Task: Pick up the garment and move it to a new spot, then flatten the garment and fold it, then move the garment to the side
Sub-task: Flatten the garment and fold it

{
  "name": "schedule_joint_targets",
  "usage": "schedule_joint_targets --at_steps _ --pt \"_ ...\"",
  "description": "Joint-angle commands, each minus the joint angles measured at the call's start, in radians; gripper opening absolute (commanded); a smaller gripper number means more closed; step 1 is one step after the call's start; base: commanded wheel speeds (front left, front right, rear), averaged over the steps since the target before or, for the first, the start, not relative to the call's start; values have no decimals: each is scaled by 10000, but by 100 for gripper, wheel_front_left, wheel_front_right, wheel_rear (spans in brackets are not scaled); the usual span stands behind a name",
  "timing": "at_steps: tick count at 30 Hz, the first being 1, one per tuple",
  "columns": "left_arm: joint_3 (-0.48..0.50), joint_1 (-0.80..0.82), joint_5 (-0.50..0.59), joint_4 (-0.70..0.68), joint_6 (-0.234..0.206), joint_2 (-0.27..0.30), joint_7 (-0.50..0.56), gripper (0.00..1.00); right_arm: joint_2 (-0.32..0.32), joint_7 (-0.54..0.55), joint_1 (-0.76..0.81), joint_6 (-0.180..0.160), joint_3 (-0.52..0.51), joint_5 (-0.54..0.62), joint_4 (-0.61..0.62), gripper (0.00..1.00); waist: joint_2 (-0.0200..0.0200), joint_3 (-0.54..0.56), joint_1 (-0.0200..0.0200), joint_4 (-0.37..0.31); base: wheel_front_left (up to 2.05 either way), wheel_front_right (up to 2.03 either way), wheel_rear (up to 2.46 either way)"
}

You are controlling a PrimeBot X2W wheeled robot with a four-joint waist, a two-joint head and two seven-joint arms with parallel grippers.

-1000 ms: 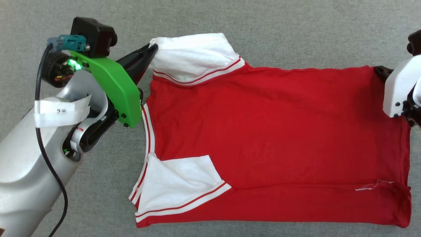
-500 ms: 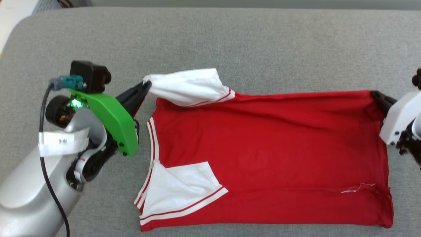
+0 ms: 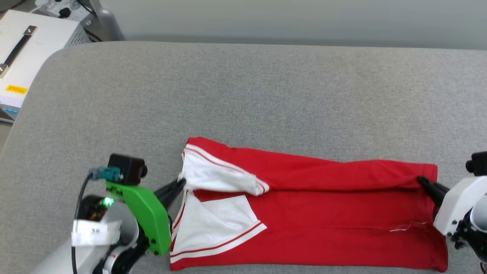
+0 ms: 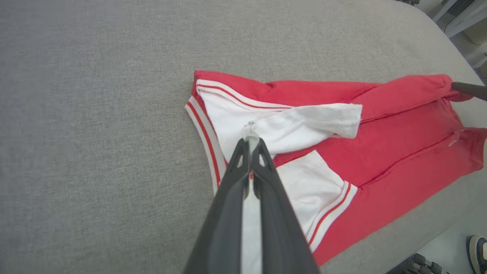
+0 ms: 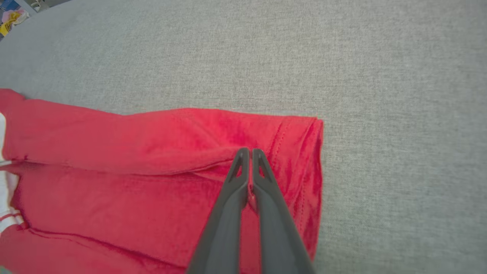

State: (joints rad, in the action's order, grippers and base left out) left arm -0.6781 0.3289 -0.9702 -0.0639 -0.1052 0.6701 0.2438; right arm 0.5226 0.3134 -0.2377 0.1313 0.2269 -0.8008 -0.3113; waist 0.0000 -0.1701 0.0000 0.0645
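Silver left forearm (image 3: 55, 263) with white label (image 3: 95, 231), green-cased left hand (image 3: 182, 183); white-cased right hand (image 3: 420, 179).

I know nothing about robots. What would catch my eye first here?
The bright red garment with white sleeves, stretched across the near side of the grey cushioned surface, its far edge folded over toward the robot. At its left end the left gripper, ahead of a vivid green cover, pinches a white sleeve. At its right end the right gripper is shut on the red hem.
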Motion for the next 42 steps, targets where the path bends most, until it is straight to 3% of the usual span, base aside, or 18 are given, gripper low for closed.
schedule_joint_targets --at_steps 1,11,26,27,28,36,42 --pt "-63 -361 -75 -64 -87 111 -65 0 110 77 263 -6 47 -154 118 0 0 125 0 14 0 0 0" --pt "-649 -1218 61 304 -126 226 36 0 668 612 1029 -6 401 -288 598 0 0 270 0 20 0 0 0" --pt "-1282 -1054 511 1715 318 -266 -113 0 1170 779 1311 -6 1083 -30 646 0 0 209 0 43 0 0 0" --pt "-1324 -1007 605 1820 322 -306 -166 34 1175 729 1295 -6 1147 -29 622 36 0 223 0 37 0 0 0" --pt "-1350 -978 673 1898 321 -340 -222 100 1177 698 1287 -6 1198 -35 594 100 0 245 0 31 0 0 0" --pt "-1327 -1045 808 2256 240 -536 -727 100 1406 807 1426 -6 1455 -70 598 100 0 688 0 -60 0 0 0" --pt "-538 -1191 616 1777 -288 -604 -1810 100 1172 1201 1636 -6 639 -218 875 100 0 842 0 -91 0 0 0"
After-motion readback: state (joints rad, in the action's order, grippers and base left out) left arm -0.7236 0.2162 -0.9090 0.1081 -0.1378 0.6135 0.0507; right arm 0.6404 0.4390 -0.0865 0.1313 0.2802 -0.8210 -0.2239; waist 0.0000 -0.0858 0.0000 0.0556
